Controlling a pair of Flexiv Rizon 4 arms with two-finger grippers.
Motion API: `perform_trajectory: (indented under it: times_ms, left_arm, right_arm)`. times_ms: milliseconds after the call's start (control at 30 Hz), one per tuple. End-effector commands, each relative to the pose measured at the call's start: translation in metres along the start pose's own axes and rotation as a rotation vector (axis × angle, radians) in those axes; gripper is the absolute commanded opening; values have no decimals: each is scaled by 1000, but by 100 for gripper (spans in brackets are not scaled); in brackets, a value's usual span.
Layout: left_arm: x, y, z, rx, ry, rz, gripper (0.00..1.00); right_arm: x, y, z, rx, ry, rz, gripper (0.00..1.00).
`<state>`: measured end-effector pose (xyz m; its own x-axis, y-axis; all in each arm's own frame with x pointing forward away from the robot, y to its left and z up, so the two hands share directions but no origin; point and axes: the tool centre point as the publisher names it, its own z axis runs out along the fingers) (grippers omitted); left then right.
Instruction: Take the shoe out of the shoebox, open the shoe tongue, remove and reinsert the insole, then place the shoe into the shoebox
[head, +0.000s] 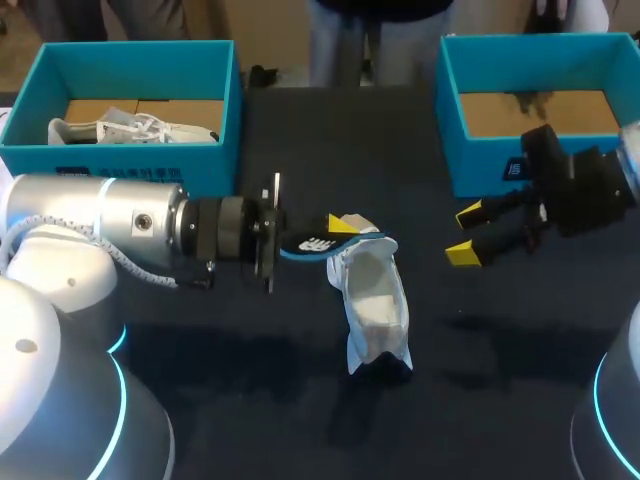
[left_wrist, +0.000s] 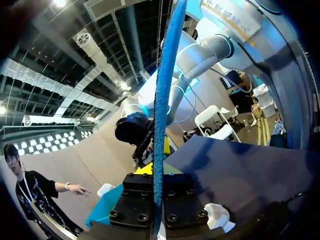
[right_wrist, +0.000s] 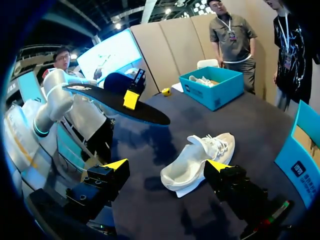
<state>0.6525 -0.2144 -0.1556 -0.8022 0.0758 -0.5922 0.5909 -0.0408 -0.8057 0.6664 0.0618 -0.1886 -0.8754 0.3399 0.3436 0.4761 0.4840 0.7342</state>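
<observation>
Shoe (head: 375, 300), white, rests on the dark table (head: 500, 400) at the centre of the head view with its mouth turned upward, outside both boxes; the remaining items read from left to right. At upper left stands the left shoebox (head: 120, 165), teal, with a second white shoe (head: 130, 130) lying inside it. Below it the left arm (head: 100, 225) enters from the left edge and reaches to mid-frame. The left gripper (head: 342, 226) is closed on the insole (head: 315, 243), a dark sheet with a blue edge pinched flat between the fingers. In the right wrist view the insole is raised above the table and apart from the shoe. At centre right the right gripper (head: 466, 233) has its yellow tips spread wide and grasps nothing, and in its own wrist view the shoe lies ahead of it, between the two fingers but touching neither. At upper right the right shoebox (head: 480, 160) shows only a bare cardboard floor. Judged hazards for reinsertion are as follows. The shoe is unrestrained, so pressure from the insole could slide or tip it. The insole projects well beyond the pinch and may bend or catch on the collar or tongue. A thin pinch may also let it twist or slip out of line.
</observation>
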Motion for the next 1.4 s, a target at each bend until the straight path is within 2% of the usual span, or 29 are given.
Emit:
perform_trajectory:
  times_ms: [33,233,300,433,467,500,600,733,833,1067,1400]
  left_arm:
    - [3,0,0,-12,-17,-14,0]
    - [5,3,-1,-12,-22,-33,0]
    - [5,3,-2,-11,-23,-35,0]
    - [6,4,-2,-9,-22,-41,0]
    - [6,4,-2,-10,-21,-43,0]
    - [6,4,-2,-9,-21,-45,0]
    - [6,3,-2,-9,-22,-50,0]
    - [7,2,-2,-7,-25,-63,0]
    - [11,6,1,1,-33,-71,0]
    - [16,15,0,-7,-53,-80,0]
    - [23,19,0,-12,-78,-90,0]
  right_arm:
    - [1,-1,1,1,-5,1,100]
    - [1,-1,1,1,-5,1,100]
    - [-5,-5,8,39,-2,-46,100]
    - [-16,-4,16,165,-26,-231,100]
    - [-16,-4,16,154,-60,-277,100]
    - [-16,-4,16,206,-72,-309,100]
    - [-17,-5,16,234,-140,-433,100]
    - [-19,-12,16,258,-190,-527,100]
    - [-23,-20,18,247,-211,-590,100]
    - [-34,-33,29,315,-173,-731,100]
    - [-51,-54,50,320,-155,-720,100]
